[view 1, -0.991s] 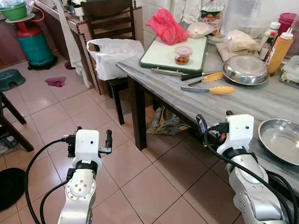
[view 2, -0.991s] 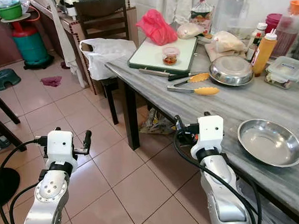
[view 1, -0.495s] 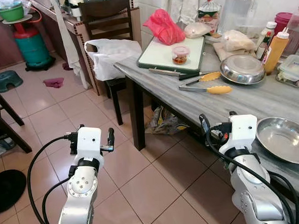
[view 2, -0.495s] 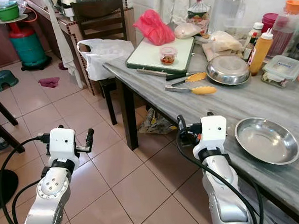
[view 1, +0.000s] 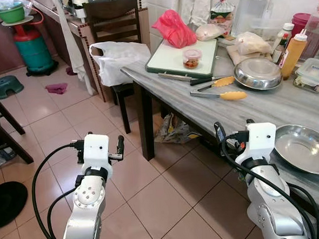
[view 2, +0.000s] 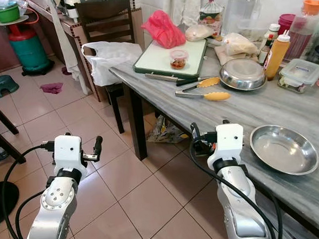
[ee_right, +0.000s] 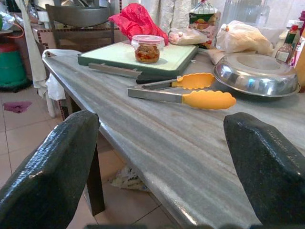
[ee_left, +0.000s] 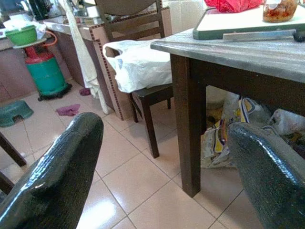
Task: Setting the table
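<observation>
Two grippers held apart, empty | right gripper [view 1: 233, 132] at table [view 1: 288, 103] edge — steel bowl [view 1: 306, 149] at 3 o'clock | left gripper [view 1: 99, 146] over floor tiles [view 1: 153, 198]

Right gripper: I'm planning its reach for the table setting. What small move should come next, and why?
Probably ease the right gripper forward toward the tongs: its fingers are open and empty at the table edge, tongs straight ahead.
</observation>
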Available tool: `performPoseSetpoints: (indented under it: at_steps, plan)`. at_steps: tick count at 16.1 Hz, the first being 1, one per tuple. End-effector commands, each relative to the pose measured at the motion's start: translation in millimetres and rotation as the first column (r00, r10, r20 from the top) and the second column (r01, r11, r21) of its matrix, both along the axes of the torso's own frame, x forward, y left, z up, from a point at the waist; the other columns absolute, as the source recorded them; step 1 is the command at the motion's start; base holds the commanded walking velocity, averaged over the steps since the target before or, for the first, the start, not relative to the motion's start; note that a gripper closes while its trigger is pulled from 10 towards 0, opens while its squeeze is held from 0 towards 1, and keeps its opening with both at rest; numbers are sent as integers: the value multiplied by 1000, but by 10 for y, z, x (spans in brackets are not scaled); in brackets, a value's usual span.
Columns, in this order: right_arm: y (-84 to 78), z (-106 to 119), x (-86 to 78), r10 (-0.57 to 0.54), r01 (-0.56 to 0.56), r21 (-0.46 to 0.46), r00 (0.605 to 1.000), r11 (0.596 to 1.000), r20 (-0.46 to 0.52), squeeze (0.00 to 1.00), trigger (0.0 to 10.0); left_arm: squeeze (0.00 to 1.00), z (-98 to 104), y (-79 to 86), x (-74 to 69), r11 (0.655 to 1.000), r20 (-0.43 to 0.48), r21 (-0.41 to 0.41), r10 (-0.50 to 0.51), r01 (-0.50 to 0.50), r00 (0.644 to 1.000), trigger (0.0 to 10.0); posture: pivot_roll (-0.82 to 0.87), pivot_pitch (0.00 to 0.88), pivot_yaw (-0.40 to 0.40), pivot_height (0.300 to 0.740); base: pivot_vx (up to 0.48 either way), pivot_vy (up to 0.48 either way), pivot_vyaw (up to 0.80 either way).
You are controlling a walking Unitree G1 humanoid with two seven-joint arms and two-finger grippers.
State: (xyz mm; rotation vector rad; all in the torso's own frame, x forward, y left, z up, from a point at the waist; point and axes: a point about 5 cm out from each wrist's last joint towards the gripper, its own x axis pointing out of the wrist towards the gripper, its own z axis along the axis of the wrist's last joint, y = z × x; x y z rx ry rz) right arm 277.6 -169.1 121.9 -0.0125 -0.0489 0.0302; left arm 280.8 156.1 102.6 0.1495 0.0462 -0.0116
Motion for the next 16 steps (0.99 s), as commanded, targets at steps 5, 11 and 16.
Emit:
performPoseSetpoints:
  at_steps: [5,11,16]
  plan:
    - [-45,38,0,-22,22,4,1000,1000,11,0,10000,0,14,-31,56,1000,-8,-5,-30,30,1000,10000,-49,0,20,740,0,159,0]
    - [-52,45,0,-33,33,7,999,999,16,0,10000,0,22,-46,72,999,-5,-2,-52,52,999,10000,-50,0,28,740,0,480,0]
    - [-72,52,4,-42,42,5,999,999,20,0,10000,0,21,-50,71,998,-6,1,-61,61,998,10000,-50,0,29,740,0,480,0]
